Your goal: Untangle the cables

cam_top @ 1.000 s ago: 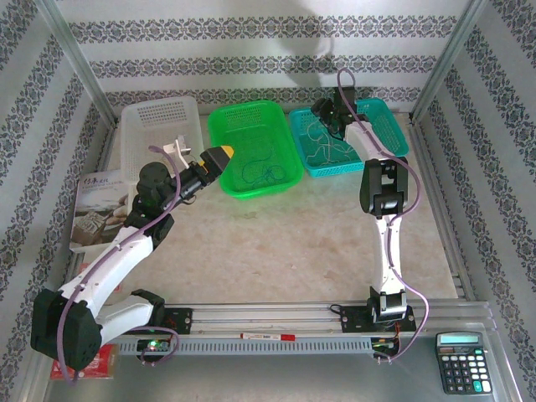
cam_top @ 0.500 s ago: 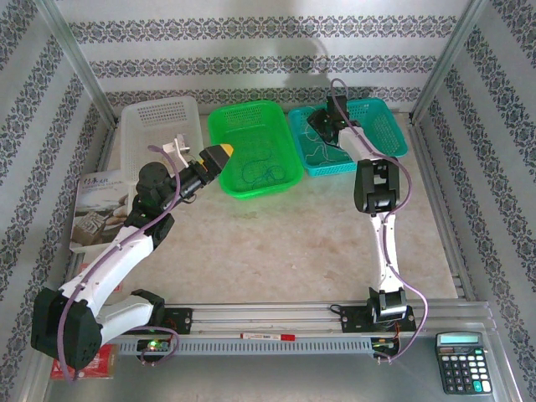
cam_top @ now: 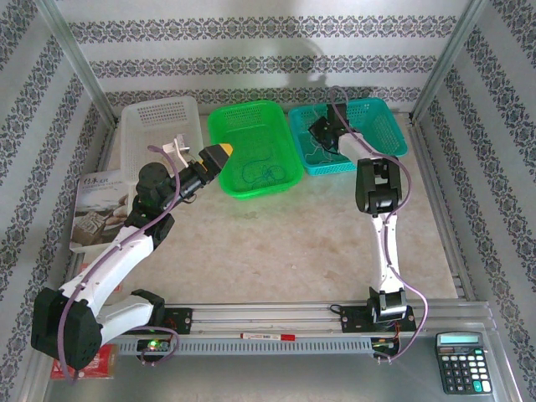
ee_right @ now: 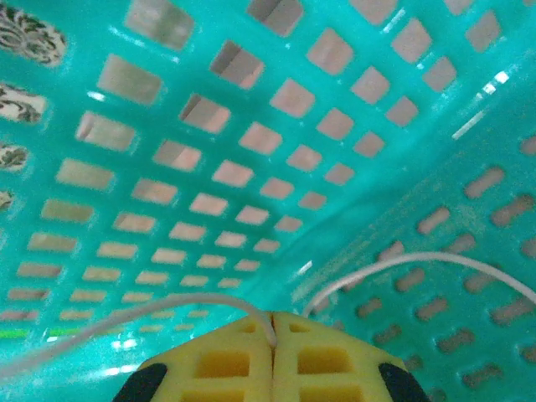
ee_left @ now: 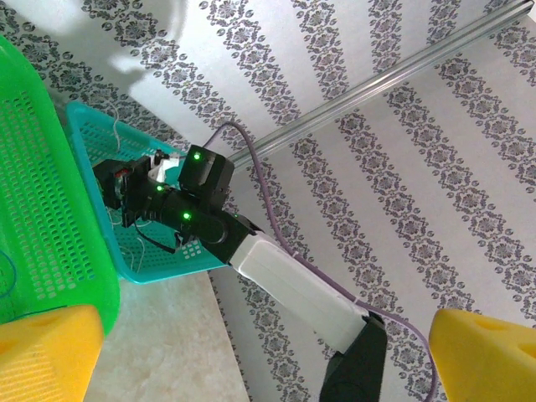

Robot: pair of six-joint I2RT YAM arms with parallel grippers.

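- Right fingers (ee_right: 222, 362) pressed together on a thin whitish cable (ee_right: 402, 261) inside the teal perforated plastic basket (ee_right: 251, 167), far right.
- I see left fingers (ee_left: 46, 352) spread wide, empty.

Pale wallpaper (cam_top: 268, 63) with grey damask stripes covers the back and side walls. Bare aluminium posts (cam_top: 79, 71) rise near the far corners of the cream, marbled worktop (cam_top: 268, 251). A metal rail (cam_top: 268, 311) runs along its near edge, under soft, even light.
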